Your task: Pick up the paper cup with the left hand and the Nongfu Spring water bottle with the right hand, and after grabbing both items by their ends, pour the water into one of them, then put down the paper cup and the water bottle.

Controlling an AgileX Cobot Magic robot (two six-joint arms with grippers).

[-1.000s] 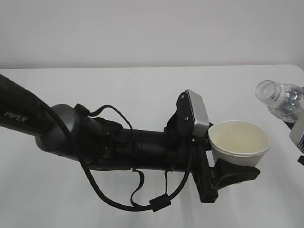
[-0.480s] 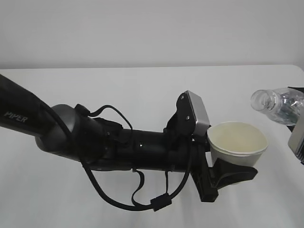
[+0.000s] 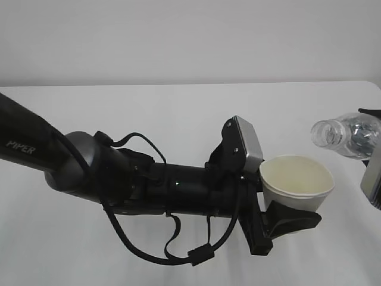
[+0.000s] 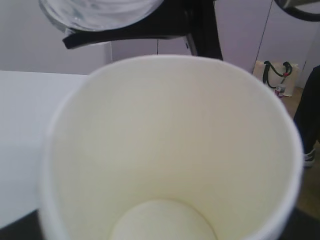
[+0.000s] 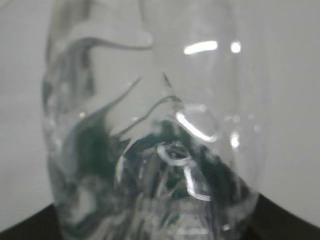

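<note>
While tool-gripped, paper cup (image 3: 296, 180) below bottle mouth (image 3: 324, 133)

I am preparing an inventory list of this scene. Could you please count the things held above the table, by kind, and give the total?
Paper cups: 1, the cup
Plastic bottles: 1, the bottle
Total: 2
</note>
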